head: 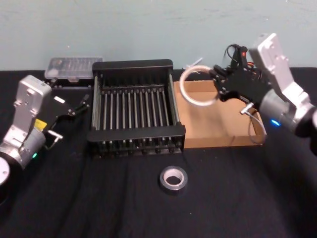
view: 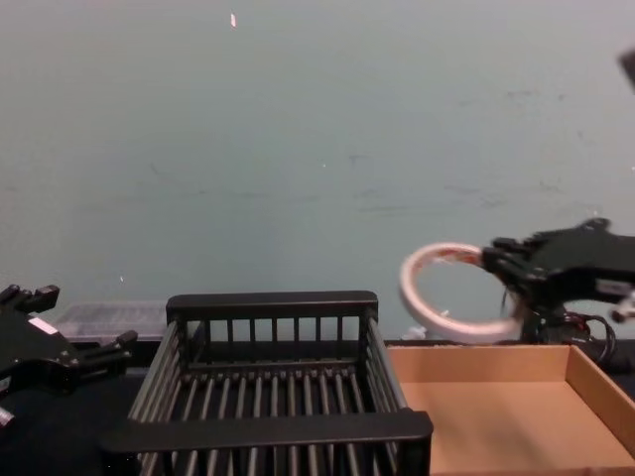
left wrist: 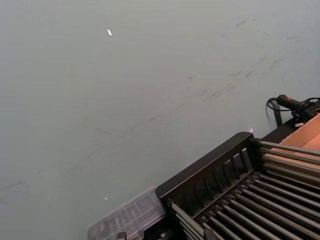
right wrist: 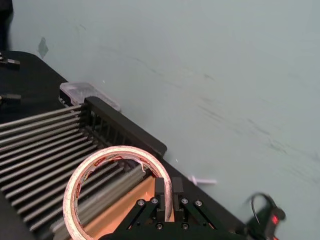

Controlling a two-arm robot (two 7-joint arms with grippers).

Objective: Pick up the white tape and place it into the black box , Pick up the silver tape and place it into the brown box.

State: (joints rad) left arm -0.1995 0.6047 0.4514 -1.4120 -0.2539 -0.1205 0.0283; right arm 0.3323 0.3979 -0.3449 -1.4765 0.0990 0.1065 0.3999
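1. Across the dark tabletop [head: 124,213], the black box [head: 134,106] stands at the middle, its long axis running near to far, slatted floor bare.
2. Touching its right side sits the brown box [head: 223,124], a shallow tan tray with its open top facing up.
3. Over the left far part of that tray, the right gripper [head: 218,85] hangs in the air, clamped on the rim of the white tape [head: 197,85]; the roll stands on edge, tilted, its hole facing roughly near-left.
4. At the far left, the left gripper [head: 81,105] hovers beside the crate, jaws parted and empty.
5. Nearest the robot, the silver tape [head: 174,179] lies flat, hole upward, just in front of the crate.
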